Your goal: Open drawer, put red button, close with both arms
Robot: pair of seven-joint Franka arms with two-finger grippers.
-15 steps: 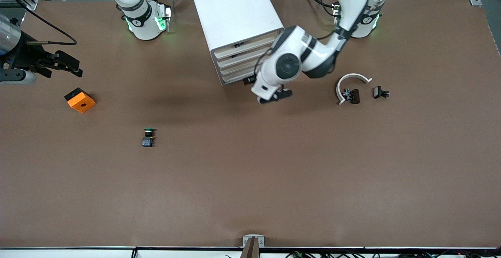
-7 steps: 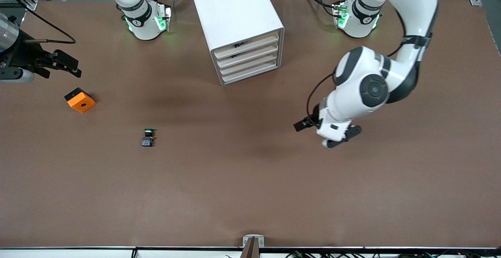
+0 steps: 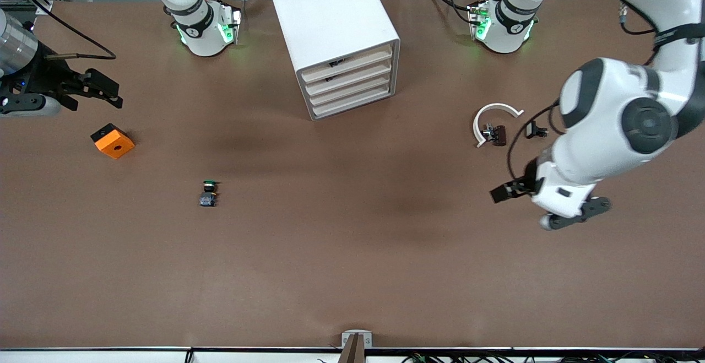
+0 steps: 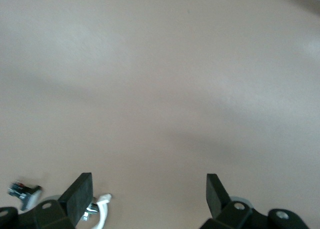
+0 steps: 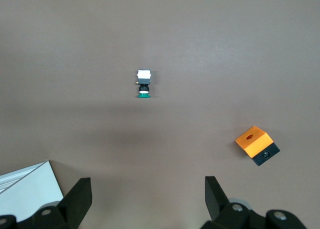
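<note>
Fingers of left gripper (image 4: 149, 191) and right gripper (image 5: 148, 191) spread wide, holding nothing, above table.

Matt brown table (image 3: 352, 275), glossy white arms (image 3: 617, 126)

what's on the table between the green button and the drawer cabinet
Nothing: the front view shows only bare brown table between the green button and the cabinet.

The front view looks steeply down from high across the surface (image 3: 352, 275), facing both arm bases. Each wrist view looks down past its own gripper. The right wrist view shares the orange cube (image 5: 256, 145) (image 3: 113, 141) and green button (image 5: 144, 92) (image 3: 209, 185) with the front view.
</note>
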